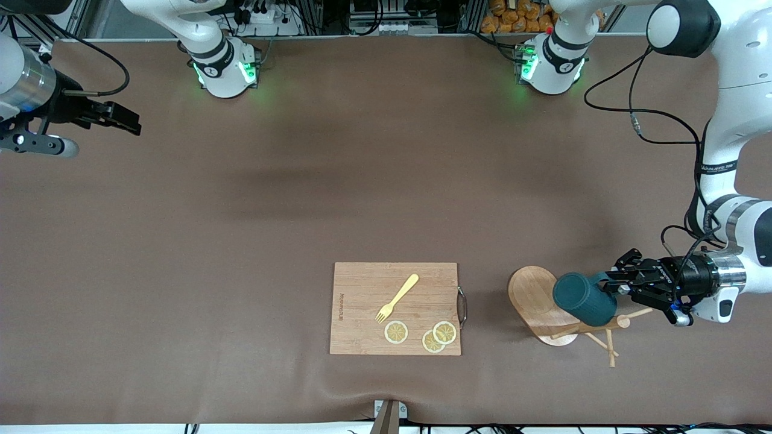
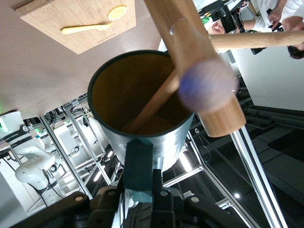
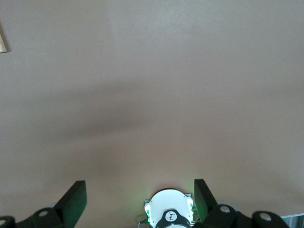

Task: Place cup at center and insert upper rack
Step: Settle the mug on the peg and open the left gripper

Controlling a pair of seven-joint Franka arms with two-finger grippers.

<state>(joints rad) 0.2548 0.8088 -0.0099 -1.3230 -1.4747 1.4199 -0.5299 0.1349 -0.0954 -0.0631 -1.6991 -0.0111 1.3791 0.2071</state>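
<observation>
My left gripper [image 1: 610, 283] is shut on the handle [image 2: 140, 161] of the dark teal cup [image 1: 584, 298], at the left arm's end of the table. The cup hangs on its side, its mouth [image 2: 137, 95] turned to the gripper [image 2: 140, 178]. The upper rack [image 1: 534, 298] stands upright under it, with the oval base flat on the table. Its post [image 2: 199, 80] points up, and its thin pegs [image 1: 608, 345] splay out. One peg [image 2: 156, 102] reaches into the cup's mouth. My right gripper [image 1: 129, 120] waits open over bare table at the right arm's end, with nothing between its fingers [image 3: 73, 202].
A rectangular wooden cutting board [image 1: 362, 295] lies near the front edge, toward the middle. It carries a yellow fork [image 1: 398, 296] and three lemon slices [image 1: 396, 332]. A small bracket [image 1: 389, 413] sticks up at the table's front edge. The right arm's base [image 3: 168, 213] shows in the right wrist view.
</observation>
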